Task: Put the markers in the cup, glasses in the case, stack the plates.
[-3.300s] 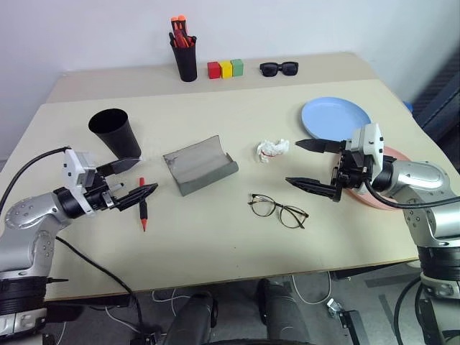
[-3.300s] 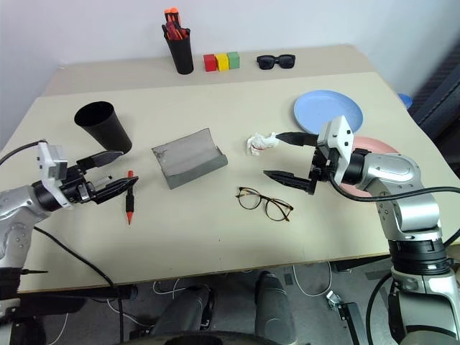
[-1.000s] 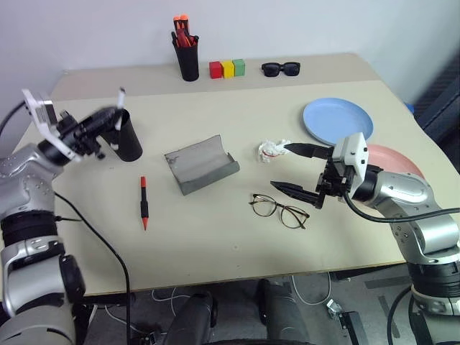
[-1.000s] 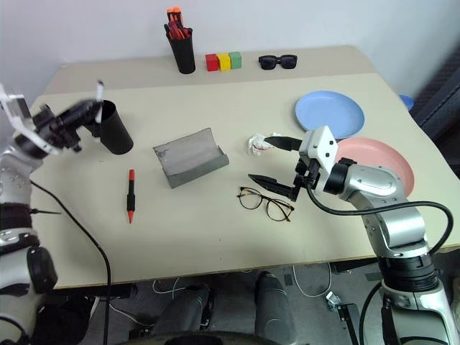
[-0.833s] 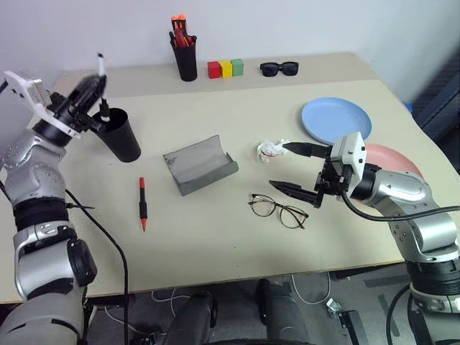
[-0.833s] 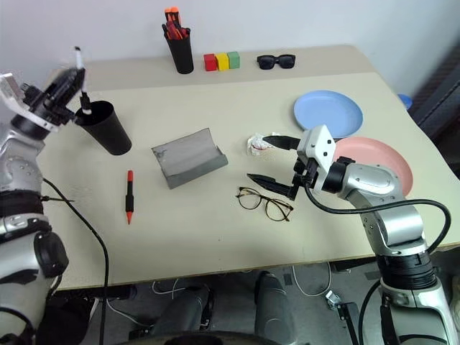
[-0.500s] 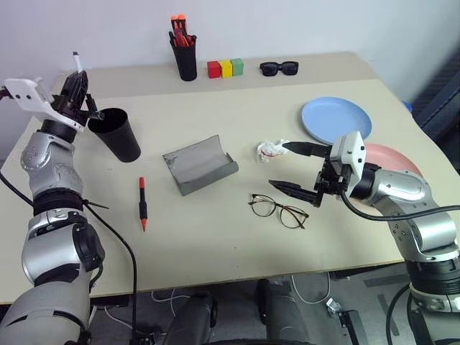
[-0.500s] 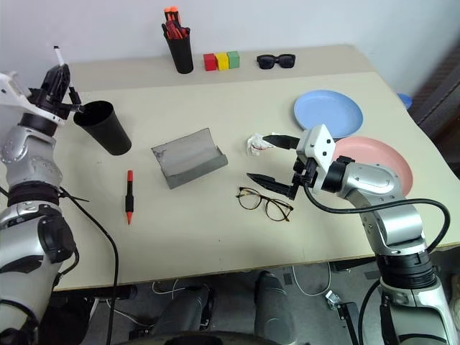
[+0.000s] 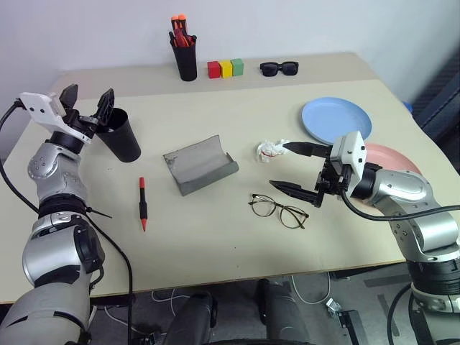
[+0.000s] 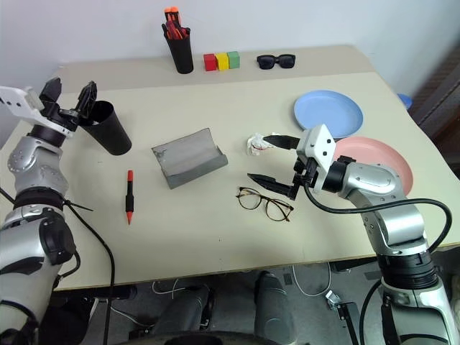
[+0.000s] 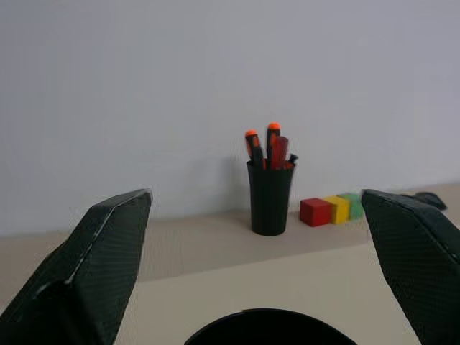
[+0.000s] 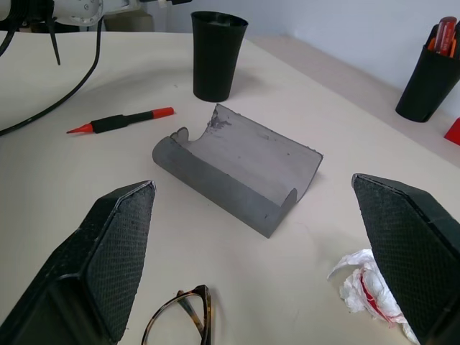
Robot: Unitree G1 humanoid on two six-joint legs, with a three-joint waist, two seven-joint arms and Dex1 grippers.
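Note:
The black cup [image 9: 119, 136] stands at the table's left. My left gripper [image 9: 88, 99] hovers open just over its rim [image 11: 269, 325], on the cup's left side, with nothing between its fingers. A red marker with a black section [image 9: 142, 203] lies on the table in front of the cup. The grey case [image 9: 200, 165] lies open mid-table. In front of it and to the right lie the wire-frame glasses [image 9: 279, 210]. My right gripper [image 9: 282, 167] hangs open just beyond the glasses, empty. The light blue plate [image 9: 336, 120] and the pink plate [image 9: 394, 159] lie side by side at the right.
A crumpled white tissue [image 9: 272, 149] lies beside my right gripper's upper finger. Along the back stand a black pen pot with orange-red pens [image 9: 187, 57], three coloured blocks [image 9: 226, 68] and black sunglasses [image 9: 279, 68]. The table's left edge runs close to the cup.
My left gripper carried a white marker up over the cup, then tipped down and opened. The marker is gone from its fingers. The right arm has shifted a little to the left.

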